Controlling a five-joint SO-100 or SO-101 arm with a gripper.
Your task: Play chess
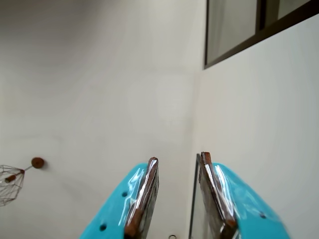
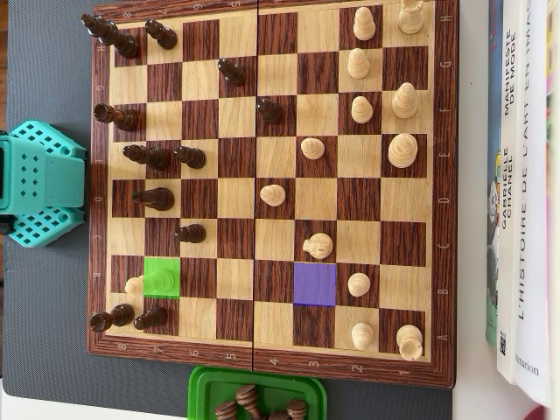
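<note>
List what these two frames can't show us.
- Wrist view: hand aims at wall and ceiling; chessboard absent.
- Overhead view: arm out of frame except the teal base at the left edge.
- Green tray of captured dark pieces cut off by the bottom edge.

Overhead view: books (image 2: 523, 192) stand along the right edge, spines facing up, French titles partly readable. A dark grey mat (image 2: 48, 289) covers the worktop under the board and tray. My wrist view points up: pale ceiling (image 1: 99, 74), a dark-framed window (image 1: 239, 30) at top right, and a wire-cage lamp (image 1: 10, 183) hanging from a round brown mount (image 1: 37, 162) at far left.
</note>
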